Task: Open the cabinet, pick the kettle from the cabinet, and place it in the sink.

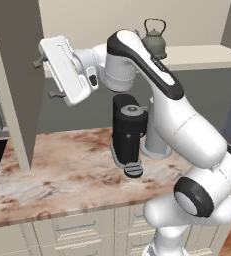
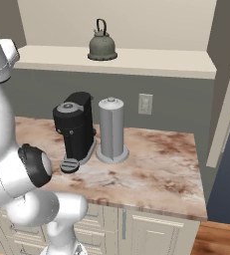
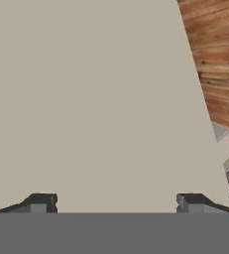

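Item: cabinet [image 1: 17,85]. Cream wall unit, both doors swung out; left door's edge-on panel hangs over the counter's [image 1: 62,175] left part, right door [image 2: 228,109] stands out past the counter's right end.

Item: kettle [image 2: 102,45]. Grey-green, upright on the cabinet's open shelf [image 2: 151,61], toward its left half, above and behind the coffee machine [image 2: 76,127]. Untouched.

Item: pincer [image 1: 46,77]. Jaws wide, nothing held; fingers aimed at the left door's inner face, just beside it and well apart from the kettle.

Item: paper towel holder [image 2: 111,130]. Just right of the coffee machine, mid-counter near the back wall.

Risks, judged: swinging from the door toward the shelf, the elbow could sweep the kettle off its ledge, since the upper arm passes directly before it in the left base view. A reach that comes in low could clip the coffee machine's top. The thin wire handle invites a slipping grip.

Views: the right base view gives the kettle unobstructed, plus the wall outlet [image 2: 145,103]; the left base view half-hides the kettle but shows the pincer. The hand view offers the blank door panel [image 3: 86,99] and wood floor [image 3: 215,59].
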You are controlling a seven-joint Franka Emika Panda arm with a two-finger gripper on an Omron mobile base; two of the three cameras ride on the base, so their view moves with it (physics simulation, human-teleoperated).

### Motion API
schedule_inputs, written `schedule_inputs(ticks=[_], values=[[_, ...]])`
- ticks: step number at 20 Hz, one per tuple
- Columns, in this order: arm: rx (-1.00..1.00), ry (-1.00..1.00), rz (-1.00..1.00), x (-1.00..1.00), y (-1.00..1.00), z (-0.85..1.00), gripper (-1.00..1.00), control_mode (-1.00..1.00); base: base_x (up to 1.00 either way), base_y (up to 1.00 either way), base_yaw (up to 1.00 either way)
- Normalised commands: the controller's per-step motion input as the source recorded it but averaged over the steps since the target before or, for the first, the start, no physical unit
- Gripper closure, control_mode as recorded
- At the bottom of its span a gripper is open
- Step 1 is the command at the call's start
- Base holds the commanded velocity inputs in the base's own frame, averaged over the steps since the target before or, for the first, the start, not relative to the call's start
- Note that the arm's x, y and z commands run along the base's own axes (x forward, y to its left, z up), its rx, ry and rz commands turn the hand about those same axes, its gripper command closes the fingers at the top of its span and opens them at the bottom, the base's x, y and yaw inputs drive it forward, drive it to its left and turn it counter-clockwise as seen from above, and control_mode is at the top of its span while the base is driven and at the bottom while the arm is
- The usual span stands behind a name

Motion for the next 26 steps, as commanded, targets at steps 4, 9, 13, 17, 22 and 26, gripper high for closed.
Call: schedule_inputs(ticks=[4, 9, 13, 17, 22, 26], values=[[0.00, 0.00, -0.02, -0.58, -0.16, -0.10, -1.00, -1.00, 0.00, 0.00, 0.00], [0.02, -0.15, 0.01, -0.80, -0.44, -0.02, -1.00, -1.00, 0.00, 0.00, 0.00], [0.00, -0.37, 0.09, -0.88, -0.55, 0.12, -1.00, -1.00, 0.00, 0.00, 0.00], [-0.02, -0.38, 0.11, -0.81, -0.63, 0.30, -1.00, -1.00, 0.00, 0.00, 0.00], [-0.10, -0.38, 0.10, -0.73, -0.62, 0.13, -1.00, -1.00, 0.00, 0.00, 0.00], [-0.15, -0.37, 0.07, -0.68, -0.72, 0.00, -1.00, -1.00, 0.00, 0.00, 0.00]])
